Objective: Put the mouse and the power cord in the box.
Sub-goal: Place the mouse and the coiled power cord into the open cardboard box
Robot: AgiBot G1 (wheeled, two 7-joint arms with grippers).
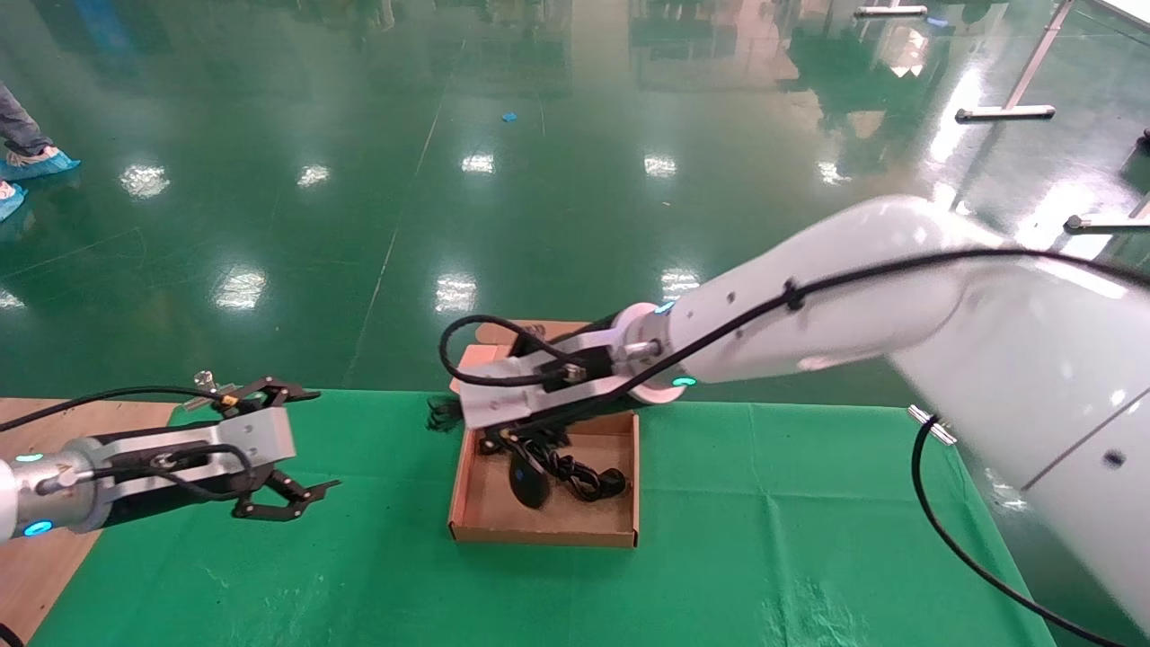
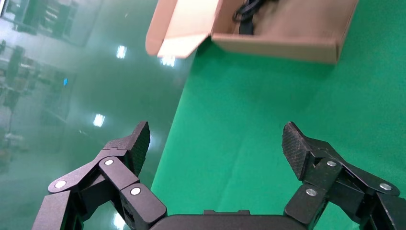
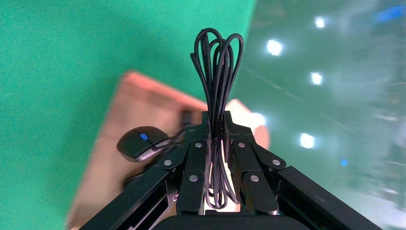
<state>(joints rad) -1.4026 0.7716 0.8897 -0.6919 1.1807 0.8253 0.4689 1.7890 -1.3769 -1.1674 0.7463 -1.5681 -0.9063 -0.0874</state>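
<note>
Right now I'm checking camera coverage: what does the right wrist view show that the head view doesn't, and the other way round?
Only the right wrist view shows the right gripper with its jaws shut on the mouse's looped cable, and the mouse's blue mark. Only the head view shows the left gripper, open, hovering over the green cloth left of the box, and the whole box outline. Both show the mouse hanging by its cable over the box.

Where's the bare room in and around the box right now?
Inside the box, the floor near its front wall is bare; the power cord and the right gripper holding the mouse by its cable crowd the back. Bare green cloth lies between box and left gripper.
</note>
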